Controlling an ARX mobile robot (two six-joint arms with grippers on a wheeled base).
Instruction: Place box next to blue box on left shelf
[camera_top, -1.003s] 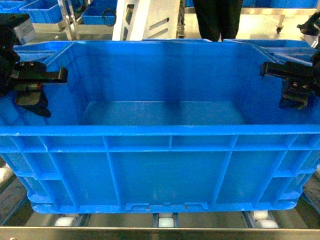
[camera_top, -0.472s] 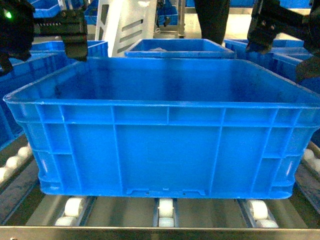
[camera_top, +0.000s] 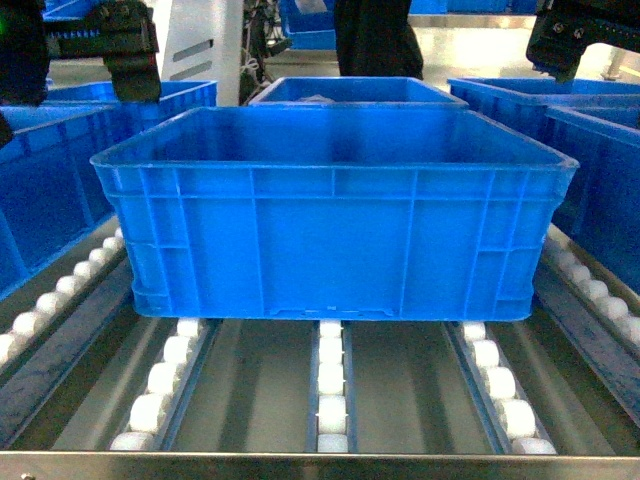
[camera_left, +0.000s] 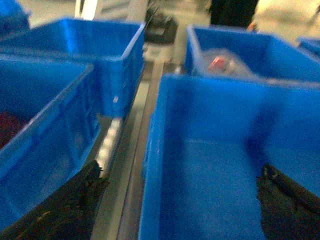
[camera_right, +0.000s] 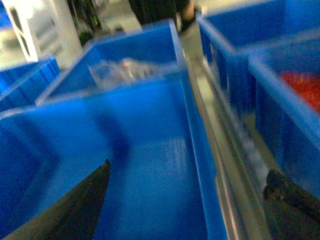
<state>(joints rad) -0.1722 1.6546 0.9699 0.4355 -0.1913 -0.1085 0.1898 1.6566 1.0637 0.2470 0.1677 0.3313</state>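
White rollers of the left shelf (camera_top: 330, 385) carry the box (camera_top: 330, 225), resting level between neighbouring blue crates (camera_top: 45, 180). Stiff, bulky and empty, it should roll easily; best held at its thick side rims. Both pincers (camera_top: 125, 50) (camera_top: 565, 40) hang above, wide, holding nothing

Box (camera_top: 335, 215): large bright-blue plastic crate, rectangular, with vertically ribbed outer walls, a thick rim and a smooth flat floor (camera_left: 210, 195). Stands upright and level, open side up, nothing inside. Rests on the middle lanes of the left shelf, long wall facing forward, set back from the front edge.

Left shelf (camera_top: 330, 465): steel-framed rack bed carrying lanes of small white rollers (camera_top: 332, 375) that run front to back, with grey channels between. Three roller lanes show bare in front of the box; more rollers line the outer rails on either side.
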